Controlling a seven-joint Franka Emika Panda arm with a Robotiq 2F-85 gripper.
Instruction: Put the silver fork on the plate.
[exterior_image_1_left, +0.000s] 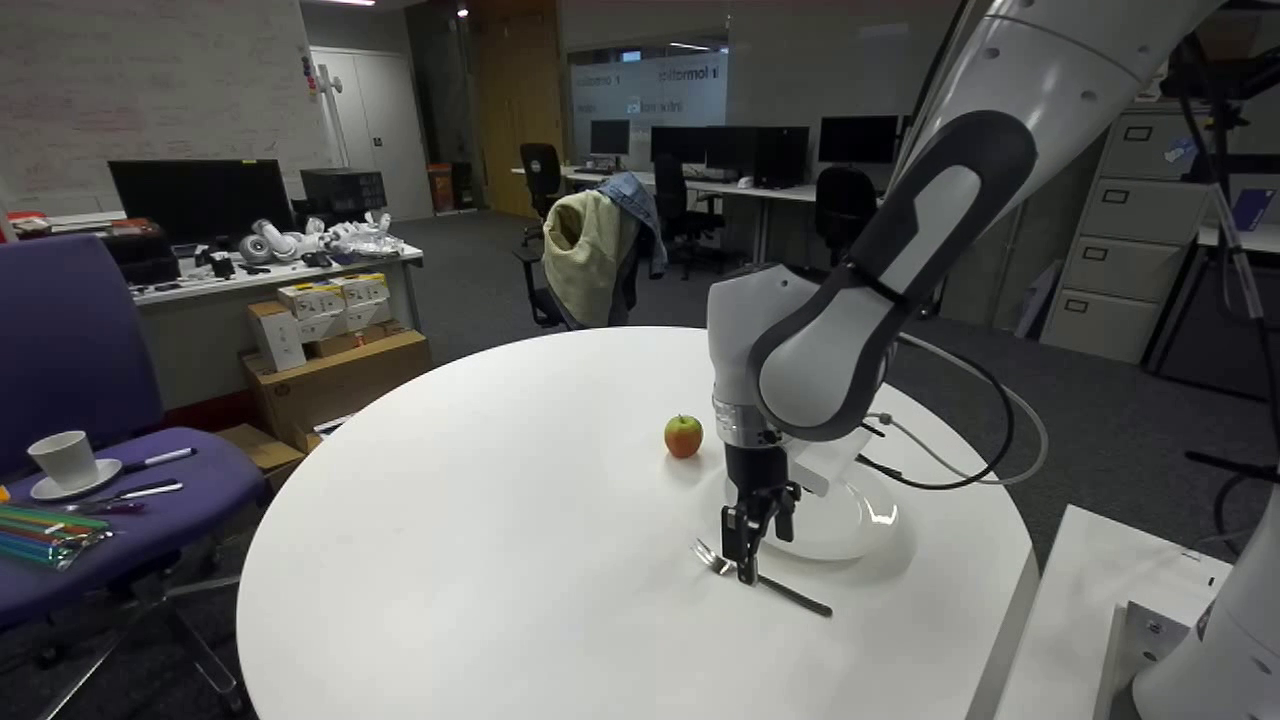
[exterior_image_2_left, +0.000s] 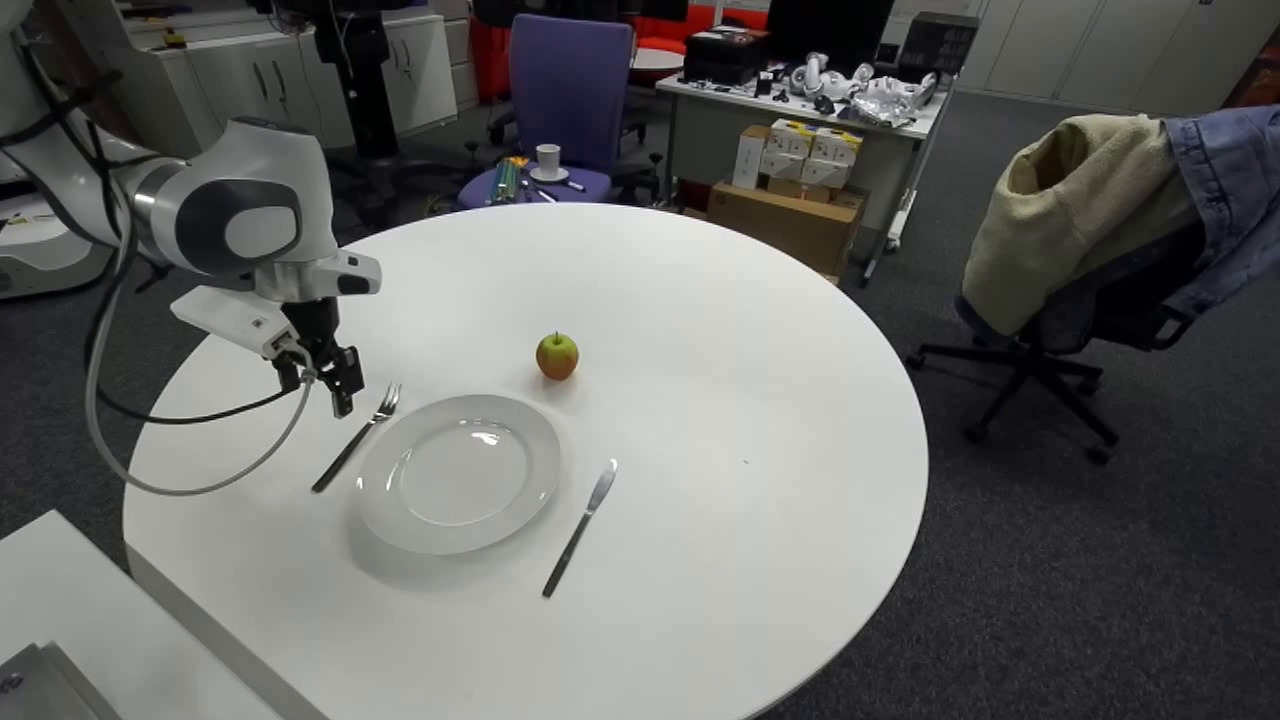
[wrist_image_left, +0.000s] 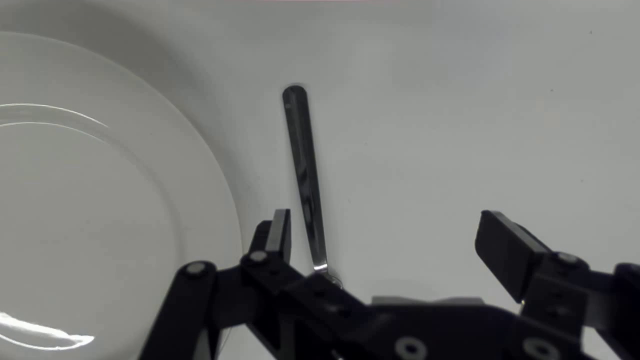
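Observation:
The silver fork (exterior_image_1_left: 795, 595) lies flat on the table beside the plate (exterior_image_1_left: 838, 525). In an exterior view its tines point away from the robot's base side and its dark handle (exterior_image_2_left: 343, 459) runs alongside the white plate (exterior_image_2_left: 545, 450). In the wrist view the fork's handle (wrist_image_left: 303, 160) shows between the fingers, close to the left one. The fork's tined end is hidden behind the gripper there. The plate's rim (wrist_image_left: 205, 185) is at the left. My gripper (wrist_image_left: 387, 217) is open and empty above the fork; it also shows in both exterior views (exterior_image_1_left: 762, 552) (exterior_image_2_left: 318, 392).
A red-green apple (exterior_image_2_left: 557, 357) stands beyond the plate. A knife (exterior_image_2_left: 573, 545) lies on the plate's far side from the fork. The round white table (exterior_image_1_left: 450, 500) has its edge near the robot's base. A purple chair (exterior_image_1_left: 200, 470) holds a cup and saucer.

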